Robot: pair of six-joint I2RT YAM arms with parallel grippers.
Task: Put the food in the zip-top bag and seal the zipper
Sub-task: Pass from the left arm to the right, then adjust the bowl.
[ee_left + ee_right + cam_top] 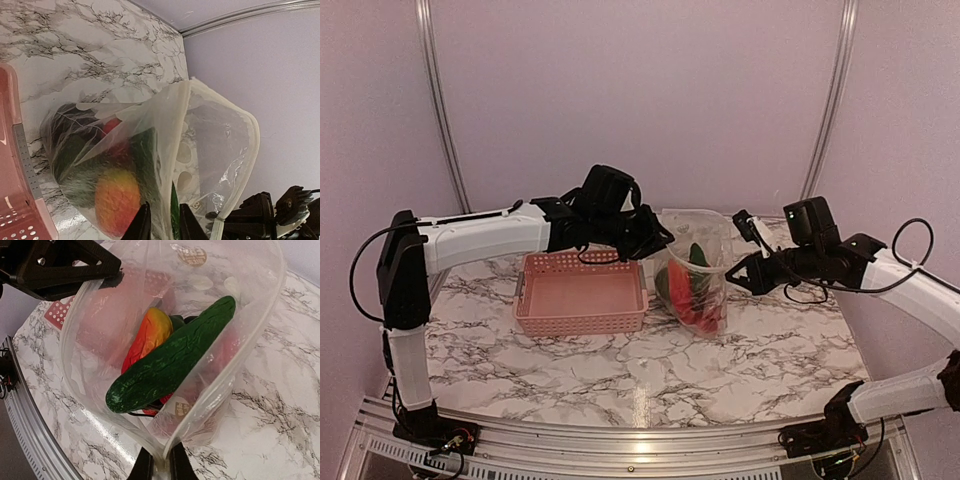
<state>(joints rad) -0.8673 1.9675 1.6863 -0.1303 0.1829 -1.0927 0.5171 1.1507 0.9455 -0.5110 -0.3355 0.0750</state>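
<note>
The open zip-top bag (695, 235) beside the basket (582, 322) held the food (170, 360); the right gripper (161, 457) pinched its rim, and the left gripper's fingers were apart around it.

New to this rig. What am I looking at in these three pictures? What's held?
Two robot arms stand at a marble table. The wide picture is from a fixed camera above and behind them: left arm on the left, right arm opposite. The other two are from wrist cameras, looking past each arm's jaws. On the table sits an empty pink basket. The right arm's jaws pinch the rim of a clear zip-top bag, its mouth open; the left arm's jaws are parted around the rim. Inside: a green cucumber, an orange-red piece, red pieces.
</note>
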